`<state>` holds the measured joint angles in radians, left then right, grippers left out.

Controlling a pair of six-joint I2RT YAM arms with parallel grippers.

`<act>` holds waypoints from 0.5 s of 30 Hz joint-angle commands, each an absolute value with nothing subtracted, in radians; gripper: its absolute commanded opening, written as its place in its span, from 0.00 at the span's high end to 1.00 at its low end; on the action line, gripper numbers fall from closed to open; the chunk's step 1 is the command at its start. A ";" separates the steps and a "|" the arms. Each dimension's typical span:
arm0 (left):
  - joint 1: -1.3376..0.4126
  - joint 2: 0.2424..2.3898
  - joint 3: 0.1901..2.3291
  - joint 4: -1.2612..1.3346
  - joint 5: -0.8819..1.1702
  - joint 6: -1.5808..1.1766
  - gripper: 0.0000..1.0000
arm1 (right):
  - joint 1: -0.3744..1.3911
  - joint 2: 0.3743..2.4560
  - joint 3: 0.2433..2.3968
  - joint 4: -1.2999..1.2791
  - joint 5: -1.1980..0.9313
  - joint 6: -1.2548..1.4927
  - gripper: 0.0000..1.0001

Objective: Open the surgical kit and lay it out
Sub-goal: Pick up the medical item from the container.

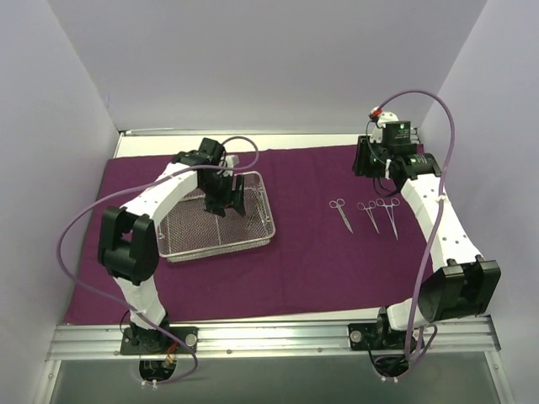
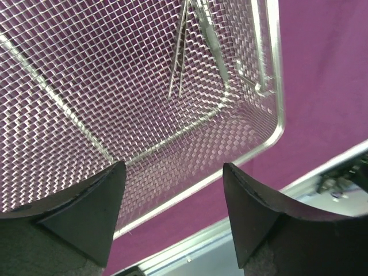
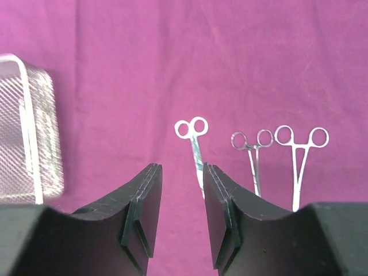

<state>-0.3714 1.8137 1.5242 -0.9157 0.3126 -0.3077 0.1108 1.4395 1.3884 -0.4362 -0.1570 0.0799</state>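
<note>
Hovering over the wire-mesh tray (image 2: 277,86), my left claw (image 2: 172,169) points down, jaws wide and empty. Thin tweezers (image 2: 178,63) lie ahead, lengthwise away. My right claw (image 3: 181,172) is slightly open and holds nothing. Scissors (image 3: 194,144) and two forceps (image 3: 253,155) lie just ahead on purple cloth (image 3: 115,57), rings pointing away. White walls (image 1: 253,59) surround.

Bright, even light; soft shadows; glints on the wire-mesh tray (image 2: 277,69)
</note>
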 commanded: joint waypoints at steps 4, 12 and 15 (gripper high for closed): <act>-0.446 1.893 1.557 -0.850 0.152 -0.319 0.27 | 0.117 1.350 1.393 -0.474 -0.184 0.179 0.65; -0.521 1.983 1.638 -0.835 0.063 -0.347 0.34 | 0.117 1.256 1.299 -0.482 -0.206 0.152 0.64; -0.534 2.008 1.641 -0.819 0.025 -0.350 0.36 | 0.117 1.236 1.285 -0.491 -0.206 0.150 0.64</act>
